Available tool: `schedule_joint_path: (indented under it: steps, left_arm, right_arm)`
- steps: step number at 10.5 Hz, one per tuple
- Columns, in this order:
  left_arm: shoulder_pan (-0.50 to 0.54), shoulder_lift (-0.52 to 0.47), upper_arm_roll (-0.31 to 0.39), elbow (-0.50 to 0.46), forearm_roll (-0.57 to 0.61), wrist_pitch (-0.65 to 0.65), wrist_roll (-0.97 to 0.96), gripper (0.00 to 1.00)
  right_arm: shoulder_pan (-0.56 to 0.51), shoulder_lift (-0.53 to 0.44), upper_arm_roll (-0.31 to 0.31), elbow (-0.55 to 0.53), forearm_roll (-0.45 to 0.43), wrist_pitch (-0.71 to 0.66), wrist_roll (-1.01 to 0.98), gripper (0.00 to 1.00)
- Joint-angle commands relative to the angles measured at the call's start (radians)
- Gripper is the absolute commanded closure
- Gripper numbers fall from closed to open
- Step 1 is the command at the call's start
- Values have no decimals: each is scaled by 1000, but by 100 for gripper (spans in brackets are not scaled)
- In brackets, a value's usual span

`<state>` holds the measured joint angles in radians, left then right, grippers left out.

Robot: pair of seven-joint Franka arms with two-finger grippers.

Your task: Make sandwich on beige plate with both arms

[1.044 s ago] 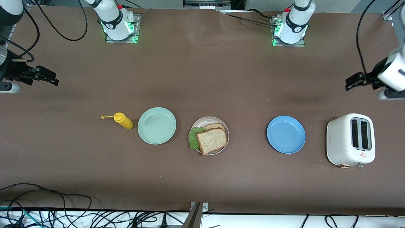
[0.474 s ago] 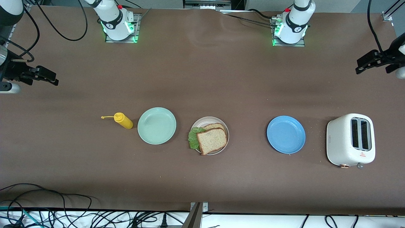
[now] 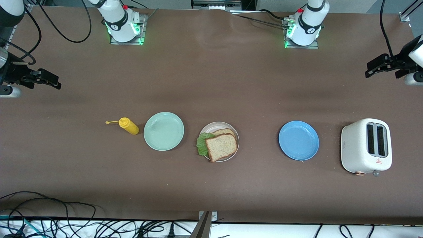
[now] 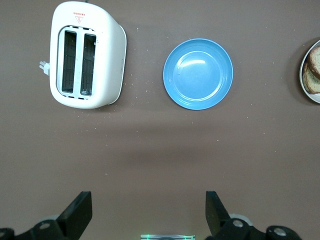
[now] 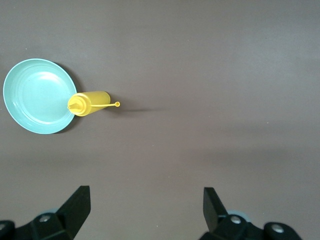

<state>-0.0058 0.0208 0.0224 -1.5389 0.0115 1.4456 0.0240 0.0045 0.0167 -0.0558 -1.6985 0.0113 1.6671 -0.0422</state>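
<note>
Brown worktop (image 3: 211, 82) from the front: sandwich (image 3: 220, 144) on the beige plate (image 3: 233, 130), between a mint plate (image 3: 164, 131) and a blue plate (image 3: 298, 140); cables (image 3: 82, 226) along the near edge. Left wrist view: left gripper (image 4: 149, 220) spread, empty, over bare worktop near the toaster (image 4: 86, 55). Right wrist view: right gripper (image 5: 147, 216) spread, empty, near the yellow bottle (image 5: 91, 103).

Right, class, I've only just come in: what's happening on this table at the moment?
Nobody is handling anything. The sandwich, two bread slices over lettuce, sits assembled on the beige plate, between the mint-green plate and the blue plate. The left end effector hangs open over the table's edge above the toaster; the right end effector hangs open at the other end, up from the mustard bottle.
</note>
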Motion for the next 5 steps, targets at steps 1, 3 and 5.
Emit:
schedule_joint_path:
  steps: [1,3,5]
  left_arm:
    - [3,19,-1,26,-25,-13,24,0]
    - [3,34,-1,46,-41,-14,24,0]
    - [15,44,2,60,-80,-13,25,0]
  right_arm:
    - [0,8,2,23,-2,-20,4,0]
    - [0,8,2,25,-2,-20,2,0]
    - [0,8,2,25,-2,-20,1,0]
